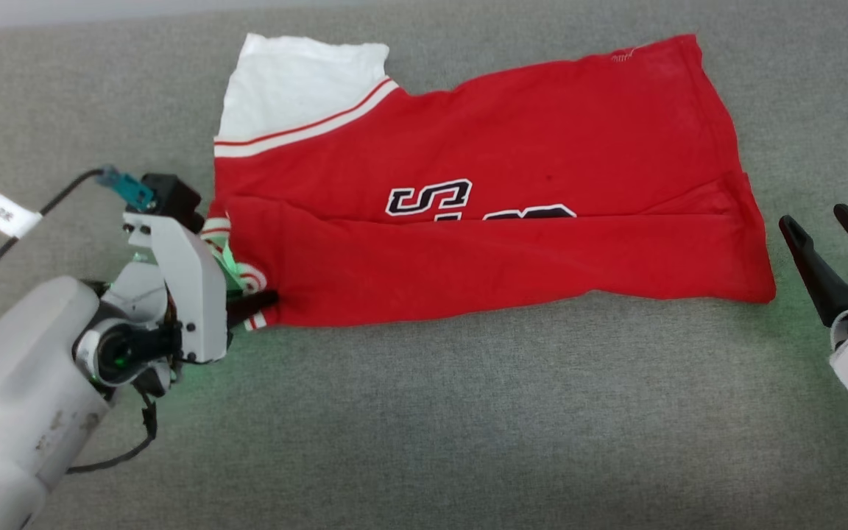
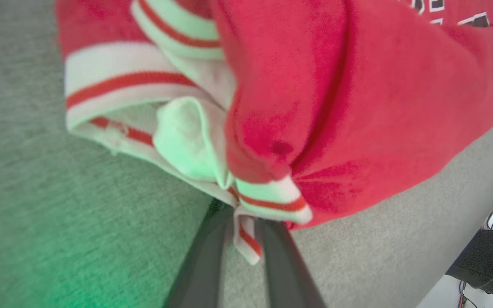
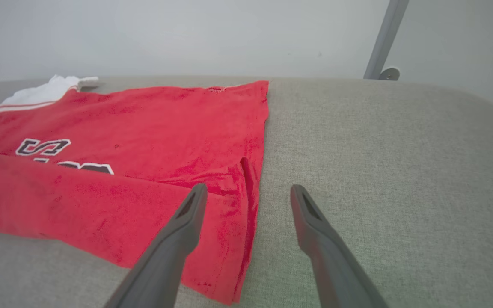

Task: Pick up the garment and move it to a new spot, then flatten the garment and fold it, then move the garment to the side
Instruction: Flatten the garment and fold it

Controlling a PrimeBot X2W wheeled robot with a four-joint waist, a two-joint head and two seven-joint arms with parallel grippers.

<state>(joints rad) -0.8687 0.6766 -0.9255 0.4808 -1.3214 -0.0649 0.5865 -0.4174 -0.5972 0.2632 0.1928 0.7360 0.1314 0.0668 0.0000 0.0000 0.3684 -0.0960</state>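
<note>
The garment (image 1: 512,184), a red T-shirt with a white sleeve at the upper left and dark lettering, lies across the grey cloth surface, its near edge folded over onto itself. My left gripper (image 1: 266,300) is at the shirt's left end, closing on the striped trim (image 2: 268,201) of the folded corner. The left wrist view shows the two dark fingers (image 2: 206,252) either side of the red-and-white band. My right gripper (image 1: 829,221) stands open just off the shirt's right edge, above the surface; in the right wrist view its fingers (image 3: 186,218) straddle the garment's hem (image 3: 246,196) with nothing held.
The grey upholstered surface (image 1: 468,427) stretches wide in front of the shirt. A dark cable with a white tag (image 1: 6,215) runs at the far left. A metal pole (image 3: 384,38) rises behind the surface's far right edge.
</note>
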